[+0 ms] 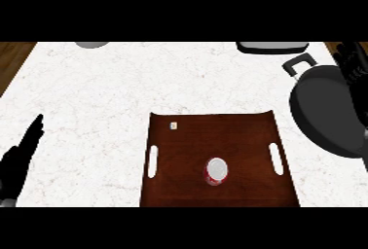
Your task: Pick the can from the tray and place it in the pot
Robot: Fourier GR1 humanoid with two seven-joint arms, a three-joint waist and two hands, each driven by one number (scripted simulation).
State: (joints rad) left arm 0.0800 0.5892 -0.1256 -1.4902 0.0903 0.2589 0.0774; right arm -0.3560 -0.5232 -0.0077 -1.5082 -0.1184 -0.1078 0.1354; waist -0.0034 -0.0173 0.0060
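A red can (pixel 217 171) with a white top stands upright on the dark brown tray (pixel 187 146), midway between the tray's left and right sides and a little towards its near edge. The dark grey pot (pixel 327 112) sits at the counter's right side, just beyond the tray's right rim, with a black handle (pixel 296 63) at its far end. My left hand (pixel 18 158) rests at the lower left, fingers straight and holding nothing, well left of the tray. Over the pot's far right edge is my right hand (pixel 352 61), fingers extended and partly cut off by the view's border.
A small pale tag (pixel 173 126) lies on the tray's far left part. A grey round object (pixel 92 44) shows at the counter's far edge, and a grey and black item (pixel 271 47) at the far right. Bare white marble counter (pixel 108 92) spreads left of the tray.
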